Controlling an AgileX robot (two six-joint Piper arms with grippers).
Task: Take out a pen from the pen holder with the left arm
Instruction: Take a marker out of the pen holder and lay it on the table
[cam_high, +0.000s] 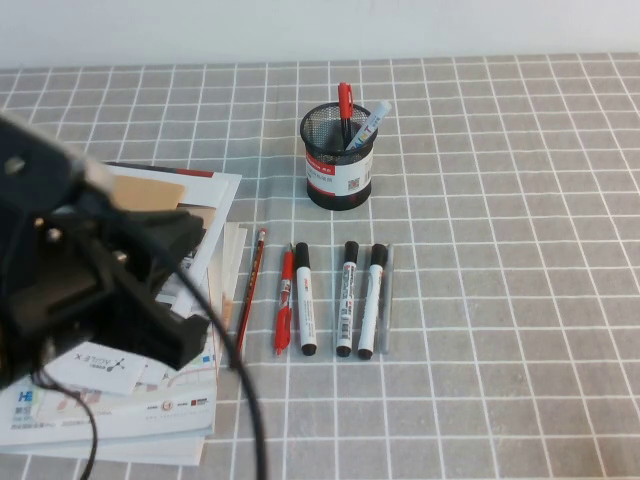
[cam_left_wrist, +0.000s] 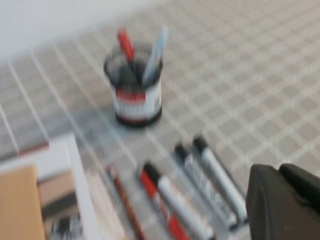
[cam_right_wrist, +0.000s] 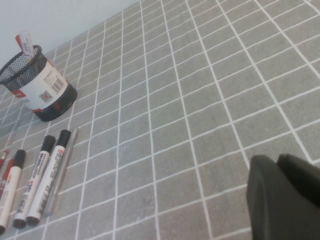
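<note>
Standing upright in the pen holder (cam_high: 338, 160), the red pen (cam_high: 345, 103) is well apart from the left gripper (cam_left_wrist: 281, 200), clenched empty left of the pen holder, nearer the robot; the right gripper (cam_right_wrist: 282, 195), also closed, hangs off its right.

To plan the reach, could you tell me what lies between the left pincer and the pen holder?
In the left wrist view, loose markers lie between the shut left pincer and the pen holder; the right pincer hovers above the tablecloth.
</note>
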